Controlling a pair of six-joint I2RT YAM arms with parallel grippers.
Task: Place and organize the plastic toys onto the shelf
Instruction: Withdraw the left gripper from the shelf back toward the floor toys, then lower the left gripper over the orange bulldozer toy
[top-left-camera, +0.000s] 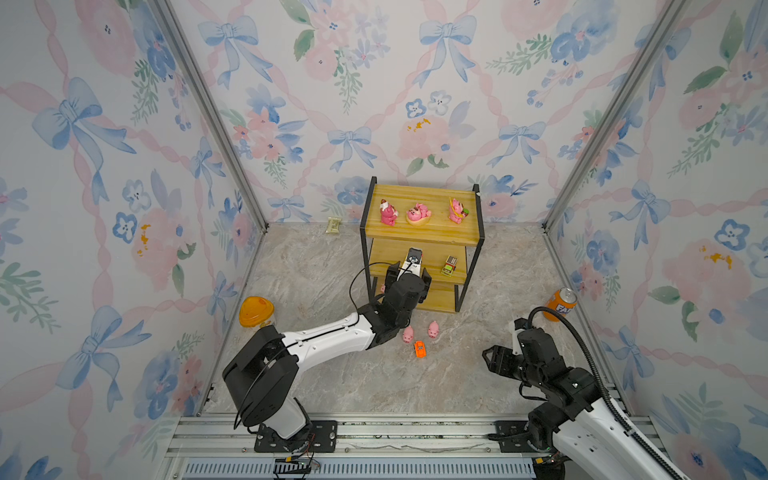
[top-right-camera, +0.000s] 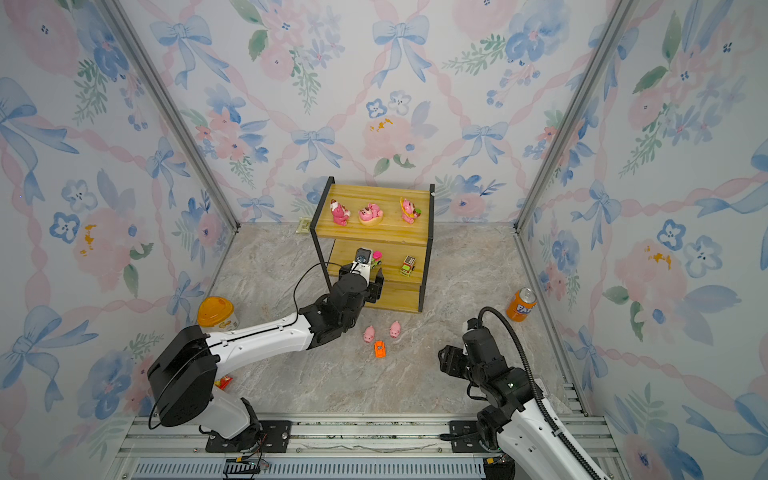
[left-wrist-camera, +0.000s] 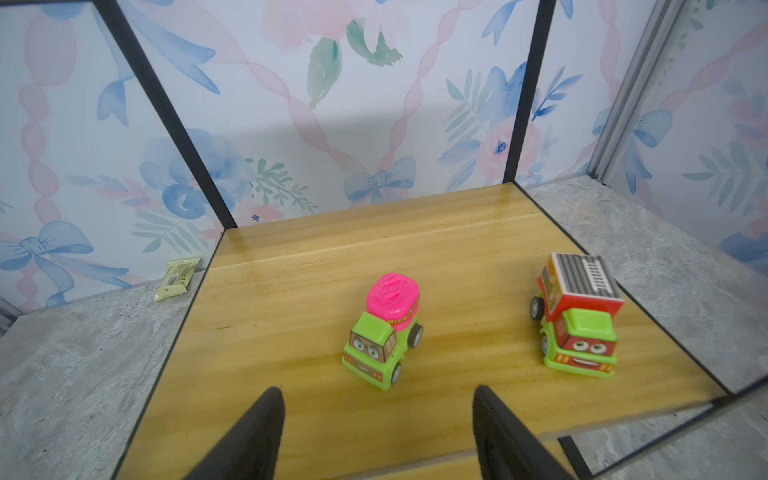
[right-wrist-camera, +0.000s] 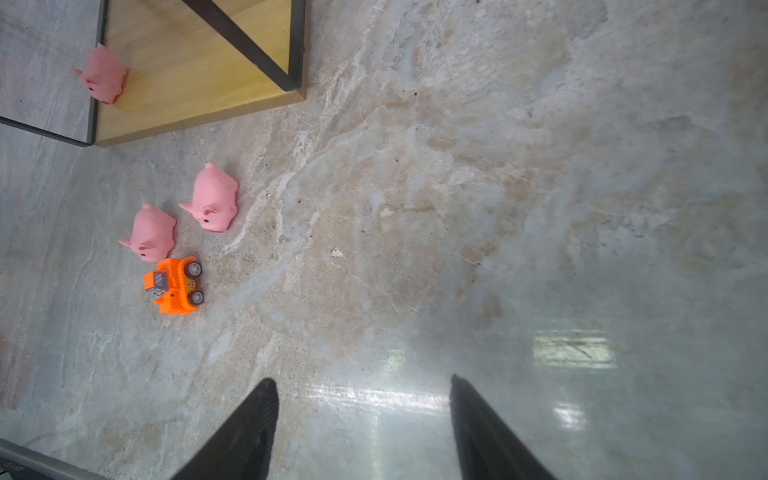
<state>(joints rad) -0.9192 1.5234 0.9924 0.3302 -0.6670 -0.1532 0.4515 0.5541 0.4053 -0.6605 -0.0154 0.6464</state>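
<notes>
The shelf (top-left-camera: 419, 193) stands at the back of the floor, with three dark pink bears (top-left-camera: 387, 212) (top-left-camera: 419, 214) (top-left-camera: 457, 210) on its top board. My left gripper (left-wrist-camera: 376, 390) is open at the middle board (left-wrist-camera: 291, 291). The pink-green car (left-wrist-camera: 384, 332) stands free just past its fingertips, and the brown-green car (left-wrist-camera: 577, 320) sits further along that board. Two pale pink pigs (right-wrist-camera: 151, 235) (right-wrist-camera: 214, 199) and the orange car (right-wrist-camera: 176, 286) lie on the floor before the shelf. A third pig (right-wrist-camera: 102, 79) rests at the bottom board's edge. My right gripper (right-wrist-camera: 362, 379) hangs open over bare floor.
An orange soda can (top-left-camera: 561, 305) stands by the right wall and an orange-lidded tub (top-left-camera: 256, 311) by the left wall. A small pale wrapper (top-left-camera: 333, 226) lies at the back wall left of the shelf. Wallpapered walls close in three sides.
</notes>
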